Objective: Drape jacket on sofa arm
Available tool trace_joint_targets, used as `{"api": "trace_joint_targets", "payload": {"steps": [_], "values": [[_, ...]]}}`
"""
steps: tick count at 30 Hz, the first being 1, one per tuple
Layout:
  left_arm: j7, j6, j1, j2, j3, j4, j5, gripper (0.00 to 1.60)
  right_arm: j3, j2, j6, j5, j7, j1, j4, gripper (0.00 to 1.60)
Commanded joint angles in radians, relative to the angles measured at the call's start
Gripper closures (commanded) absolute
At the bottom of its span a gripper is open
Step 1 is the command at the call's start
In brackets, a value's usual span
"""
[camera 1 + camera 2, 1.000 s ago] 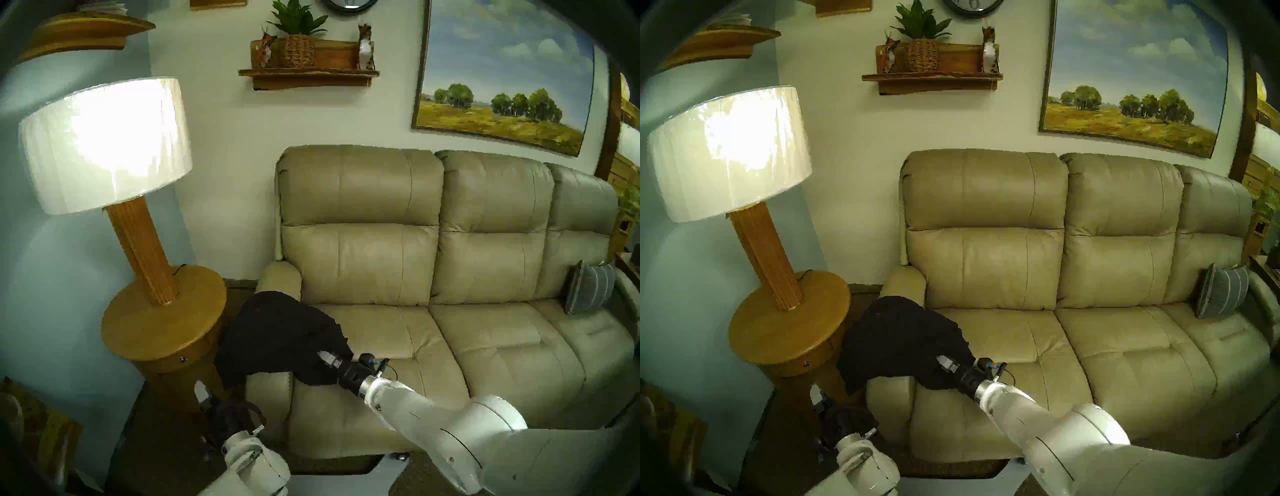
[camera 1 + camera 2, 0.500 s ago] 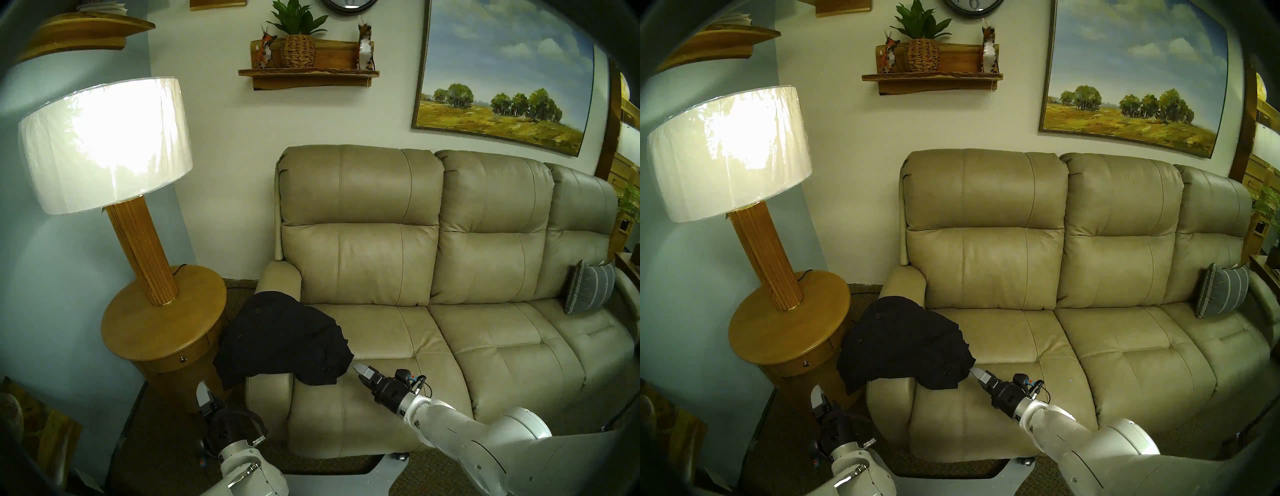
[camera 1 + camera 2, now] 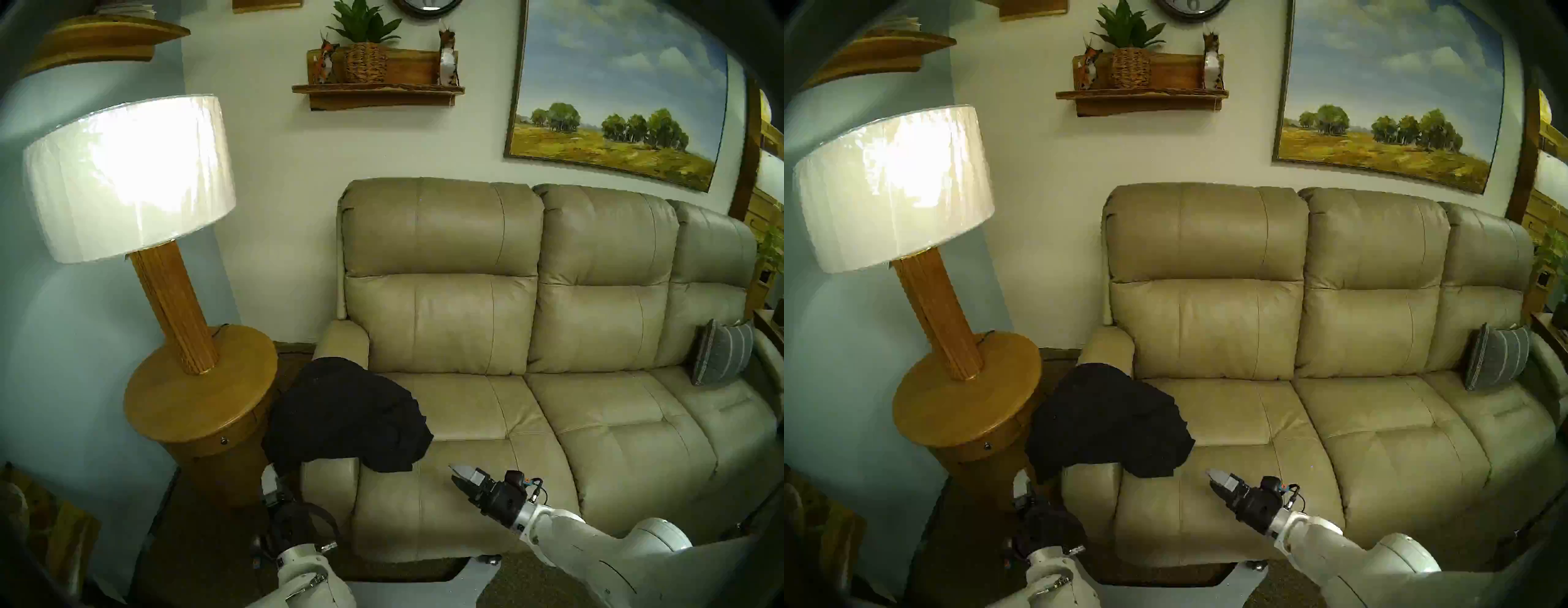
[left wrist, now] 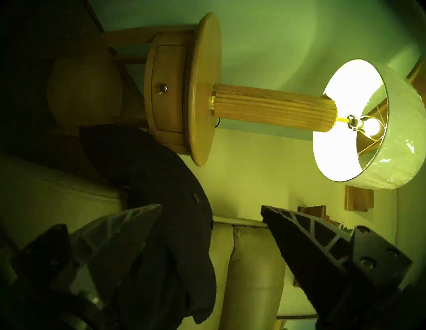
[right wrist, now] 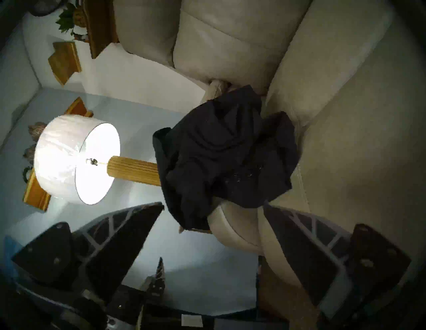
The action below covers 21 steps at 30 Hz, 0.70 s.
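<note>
The black jacket (image 3: 343, 416) lies draped over the beige leather sofa arm (image 3: 343, 339), hanging down its outer side and spilling onto the left seat cushion. It also shows in the right wrist view (image 5: 226, 152) and the left wrist view (image 4: 161, 184). My right gripper (image 3: 456, 472) is open and empty, over the front of the left seat, a short way right of the jacket's hem. My left gripper (image 3: 271, 479) is open and empty, low beside the front of the sofa arm (image 3: 1089, 479), just under the jacket's hanging edge.
A round wooden side table (image 3: 199, 395) with a lit lamp (image 3: 127, 178) stands just left of the sofa arm. A grey striped pillow (image 3: 721, 352) leans at the sofa's right end. A wall shelf (image 3: 377, 91) and a painting (image 3: 615, 93) hang above.
My right gripper has let go of the jacket and drawn back to the right and toward me. My left gripper has shifted a little beside the arm's front. The jacket stays draped.
</note>
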Motion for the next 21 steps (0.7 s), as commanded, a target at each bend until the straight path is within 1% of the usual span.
{"api": "trace_joint_targets", "payload": {"steps": [1, 5, 10, 21], "values": [[0.061, 0.024, -0.088, -0.008, 0.053, 0.045, 0.007, 0.00, -0.013, 0.013, 0.025, -0.007, 0.100, -0.005, -0.051, 0.00], [0.111, 0.038, -0.125, -0.018, 0.087, 0.087, 0.006, 0.00, -0.029, 0.021, 0.039, -0.015, 0.136, -0.019, -0.067, 0.00], [0.148, 0.035, -0.163, -0.029, 0.122, 0.127, 0.015, 0.00, -0.044, 0.037, 0.062, -0.031, 0.164, -0.033, -0.081, 0.00], [0.192, 0.034, -0.219, -0.040, 0.184, 0.181, 0.016, 0.00, -0.068, 0.059, 0.081, -0.069, 0.168, -0.051, -0.113, 0.00]]}}
